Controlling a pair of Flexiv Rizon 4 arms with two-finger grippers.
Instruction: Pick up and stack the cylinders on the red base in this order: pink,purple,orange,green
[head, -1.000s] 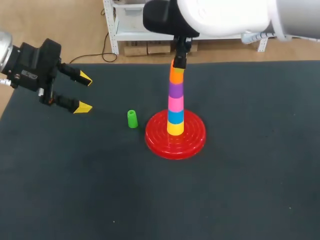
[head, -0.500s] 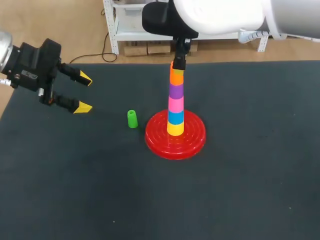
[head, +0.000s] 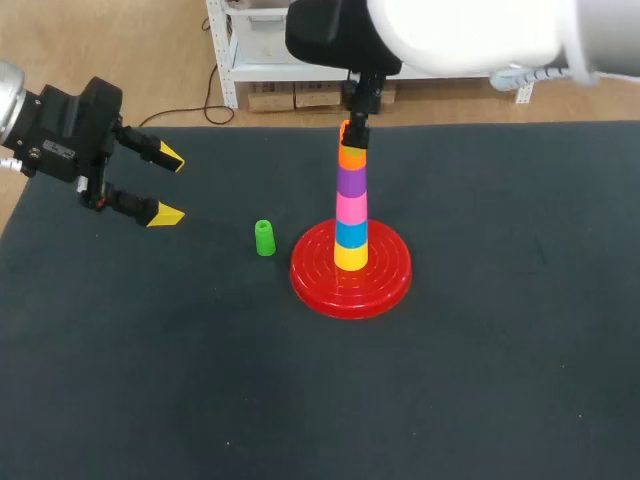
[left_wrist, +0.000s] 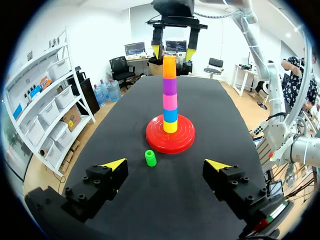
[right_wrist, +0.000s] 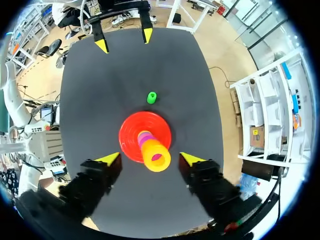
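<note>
At about 9 o'clock of the table (head: 480, 400), as the head view shows it, the left gripper (head: 170, 187) hangs above the dark surface with its two fingers spread wide and nothing between them; it has not moved in the last second. Toward 4 o'clock from it the green cylinder (head: 264, 238) stands upright on the table, alone, just beside the red base (head: 318, 288) at the base's 9 o'clock and not touching it. On the middle of the base the tower goes, from below, yellow piece (head: 350, 257), blue piece (head: 350, 233), pink cylinder (head: 351, 207), purple cylinder (head: 351, 181), and on the top the orange cylinder (head: 351, 155). Directly above the tower, at 12 o'clock of the base in the head view, is the right gripper (left_wrist: 173, 51). The change is here: a second ago its fingers were low at the two sides of the orange cylinder, and now they have opened beside its top, holding nothing, while the orange cylinder remained sitting straight on the purple one. I judge from this that the orange piece is released and placed, so three of the four steps are done. Only green is left, and it lies nearer to the left gripper, which is already opened for it; the tower is tall and narrow, so the last placing will need a gentle, well-centred descent
</note>
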